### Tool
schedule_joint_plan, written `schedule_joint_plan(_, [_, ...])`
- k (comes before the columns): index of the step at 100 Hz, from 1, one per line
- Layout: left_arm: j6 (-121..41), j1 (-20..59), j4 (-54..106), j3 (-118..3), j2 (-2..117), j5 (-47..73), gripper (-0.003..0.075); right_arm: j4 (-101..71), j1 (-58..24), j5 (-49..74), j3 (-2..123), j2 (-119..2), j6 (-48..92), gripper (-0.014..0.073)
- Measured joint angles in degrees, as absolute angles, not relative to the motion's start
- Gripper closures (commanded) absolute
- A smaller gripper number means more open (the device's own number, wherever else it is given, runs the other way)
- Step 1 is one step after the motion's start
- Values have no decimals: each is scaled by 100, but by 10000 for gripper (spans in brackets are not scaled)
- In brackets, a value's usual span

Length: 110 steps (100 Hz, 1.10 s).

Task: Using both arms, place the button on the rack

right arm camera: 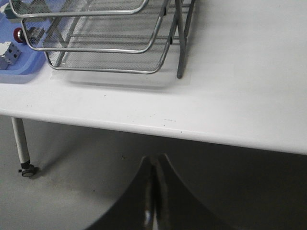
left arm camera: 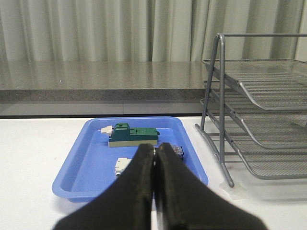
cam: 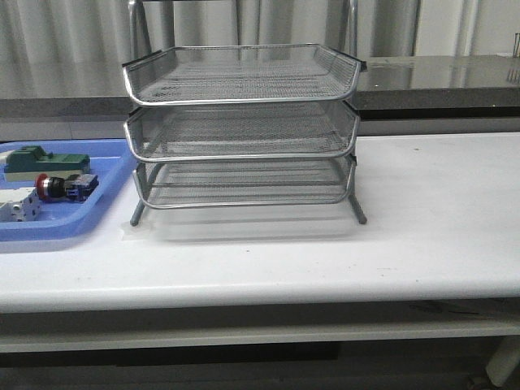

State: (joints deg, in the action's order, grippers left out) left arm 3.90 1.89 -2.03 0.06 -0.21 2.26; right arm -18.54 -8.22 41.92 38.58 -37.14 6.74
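Observation:
The button (cam: pixel 65 186), red head and dark block body, lies in the blue tray (cam: pixel 57 223) at the left of the table. In the left wrist view only its dark end (left arm camera: pixel 177 152) shows past my fingers. The three-tier silver wire rack (cam: pixel 244 130) stands mid-table, and also shows in the left wrist view (left arm camera: pixel 259 120) and the right wrist view (right arm camera: pixel 105 43). My left gripper (left arm camera: pixel 156 149) is shut and empty, in front of the tray. My right gripper (right arm camera: pixel 154 160) is shut and empty, out past the table's front edge. Neither arm shows in the front view.
The blue tray also holds a green block part (cam: pixel 45 161) and a white block part (cam: pixel 18 206); both show in the left wrist view, the green part (left arm camera: pixel 132 135) and the white part (left arm camera: pixel 121 166). A grey counter (cam: pixel 439 77) runs behind the table. A castor leg (right arm camera: pixel 22 153) stands under the table.

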Motion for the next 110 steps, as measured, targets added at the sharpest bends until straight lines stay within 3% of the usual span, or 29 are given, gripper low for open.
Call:
schedule_joint_plan(14, [390, 189, -203, 6, -21, 226, 741, -2148, -822, 4112, 3858, -4057, 674, 568])
schedule_joint_plan(36, [390, 189, -203, 6, -21, 226, 741, -2910, -822, 4045, 3858, -4436, 674, 168])
schedule_joint_plan(41, [390, 189, -203, 6, -21, 226, 741, -3055, -822, 4019, 3858, -4532, 674, 114])
schedule_joint_plan(80, [390, 189, -203, 6, -21, 226, 741, -4077, -822, 3096, 3858, -5717, 850, 106])
schedule_joint_plan(110, [390, 189, -203, 6, -21, 226, 741, -5972, -822, 2497, 4019, -7218, 2441, 106])
